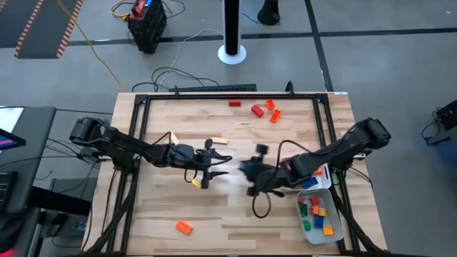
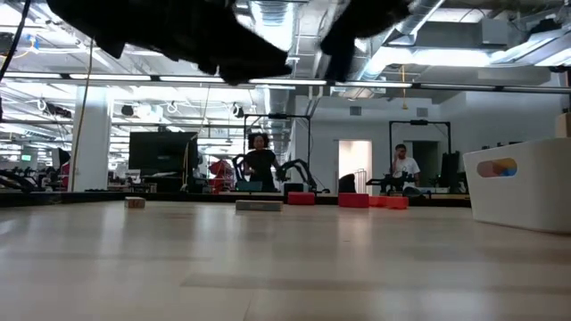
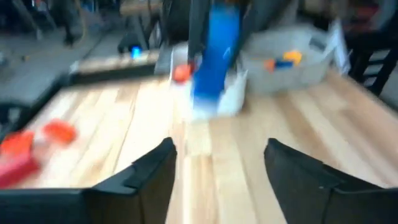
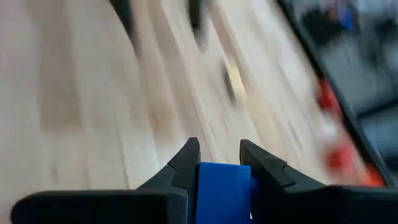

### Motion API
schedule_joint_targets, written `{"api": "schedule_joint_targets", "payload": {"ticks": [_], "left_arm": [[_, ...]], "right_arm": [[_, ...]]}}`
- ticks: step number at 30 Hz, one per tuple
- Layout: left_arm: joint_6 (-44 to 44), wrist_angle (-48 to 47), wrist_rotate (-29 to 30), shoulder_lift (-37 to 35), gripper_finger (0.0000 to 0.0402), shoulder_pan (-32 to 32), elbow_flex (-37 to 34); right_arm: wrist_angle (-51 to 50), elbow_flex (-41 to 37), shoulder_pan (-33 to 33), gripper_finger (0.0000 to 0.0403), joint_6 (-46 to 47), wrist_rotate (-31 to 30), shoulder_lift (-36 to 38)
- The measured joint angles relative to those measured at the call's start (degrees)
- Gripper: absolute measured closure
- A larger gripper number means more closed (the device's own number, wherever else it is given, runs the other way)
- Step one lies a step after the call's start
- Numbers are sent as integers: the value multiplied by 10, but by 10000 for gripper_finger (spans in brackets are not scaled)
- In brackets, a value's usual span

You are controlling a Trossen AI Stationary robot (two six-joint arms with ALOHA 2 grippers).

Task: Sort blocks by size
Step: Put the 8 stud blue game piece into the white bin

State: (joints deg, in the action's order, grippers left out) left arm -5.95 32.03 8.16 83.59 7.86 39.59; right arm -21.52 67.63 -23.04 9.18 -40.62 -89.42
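Observation:
My right gripper (image 4: pixel 219 152) is shut on a blue block (image 4: pixel 224 190) above the table's middle (image 1: pixel 246 171). My left gripper (image 3: pixel 217 155) faces it from the left (image 1: pixel 223 166), open, with nothing between its fingers; the blue block (image 3: pixel 214 56) shows just ahead of it. Loose blocks lie on the table: red (image 1: pixel 257 110) and orange (image 1: pixel 275 116) ones at the far edge, a tan one (image 1: pixel 219 140), and an orange one (image 1: pixel 184 228) near the front. My right gripper pinches the blue block's two opposite sides (image 4: pixel 205 180) between its two fingers. The fingers slant down from the table's right side. The block is lifted clear of the table, and its free end (image 3: pixel 208 93) points down below the fingers.
A white tray (image 1: pixel 335 228) with several coloured blocks stands at the near right, a second tray (image 1: pixel 323 183) partly under the right arm. A black frame (image 1: pixel 214 91) runs round the table's far and side edges. Bare wood lies at the near left.

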Motion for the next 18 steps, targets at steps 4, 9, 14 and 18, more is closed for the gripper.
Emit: {"api": "schedule_joint_targets", "payload": {"ticks": [4,9,14,18], "left_arm": [[29,-55,4,-18,156,-9,0],[57,-72,4,-23,161,-12,0],[63,-77,3,-23,167,-12,0],[62,-81,2,-23,167,-12,0]], "right_arm": [[-280,44,-20,288,196,2,33],[-512,22,-24,288,439,97,81],[-527,-54,-30,280,518,187,136],[-532,-97,-34,209,563,222,174]]}}
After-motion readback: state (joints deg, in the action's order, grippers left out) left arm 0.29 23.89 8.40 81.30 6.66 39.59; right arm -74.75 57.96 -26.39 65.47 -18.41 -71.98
